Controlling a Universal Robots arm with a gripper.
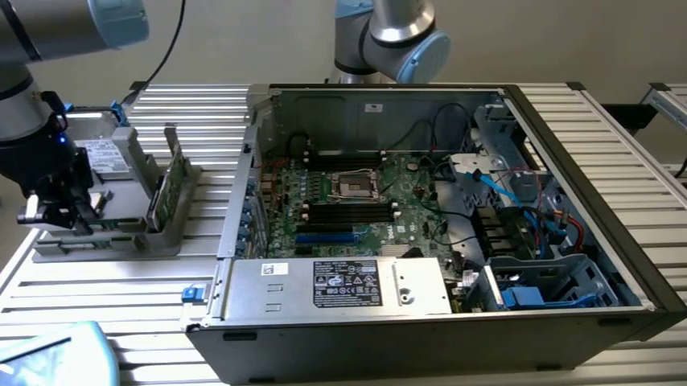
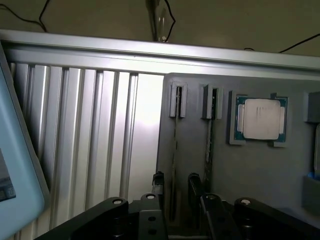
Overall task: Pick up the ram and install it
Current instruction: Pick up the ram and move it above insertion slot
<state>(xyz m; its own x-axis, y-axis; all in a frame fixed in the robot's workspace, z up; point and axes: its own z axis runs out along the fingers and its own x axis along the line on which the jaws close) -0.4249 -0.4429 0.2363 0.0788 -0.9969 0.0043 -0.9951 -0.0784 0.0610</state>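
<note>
**A:** What are you counting?

**B:** I am counting two memory sticks standing on edge in the grey tray (image 2: 250,170). They are the ram (image 2: 174,150) and a second stick (image 2: 208,150) just beside it, each sitting in its own end bracket. One processor chip (image 2: 261,119) is lying flat in the tray near them. There is one gripper (image 2: 176,181) with two fingers (image 2: 158,182).

**A:** And the tool?

**B:** The jaws are standing partly apart and gripping nothing. Through the wrist camera, the ram is running along the gap between the fingers, with space showing on each side.

**A:** What is the exterior view adding?

**B:** It is showing the gripper (image 1: 59,219) hanging over the tray (image 1: 80,245), at nine o'clock from the open computer case (image 1: 429,346). The ram (image 1: 161,197) is standing upright right below the gripper's fingers, at the near side of the tray. The sticks are overlapping there, so I am taking the count from the wrist camera. The motherboard (image 1: 403,201) is lying inside the case, and the power supply (image 1: 333,285) is sitting at six o'clock from it. Tray and case are resting on the ribbed table (image 1: 108,297).
</note>
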